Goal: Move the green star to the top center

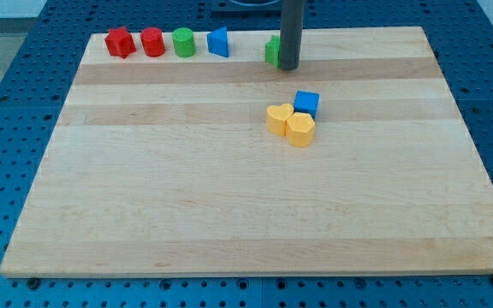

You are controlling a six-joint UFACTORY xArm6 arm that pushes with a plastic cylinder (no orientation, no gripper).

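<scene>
Behind my tip (288, 66), green star (271, 51) touching.

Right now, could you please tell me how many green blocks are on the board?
2. A green cylinder stands in the top-left row between a red block and a blue block. The green star sits top centre, partly hidden behind my tip.

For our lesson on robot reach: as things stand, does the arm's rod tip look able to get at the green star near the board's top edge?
Probably yes. My tip already stands right beside the green star, on its right in the view and partly hiding it. No other block lies between them; the blue cube sits lower down.
</scene>
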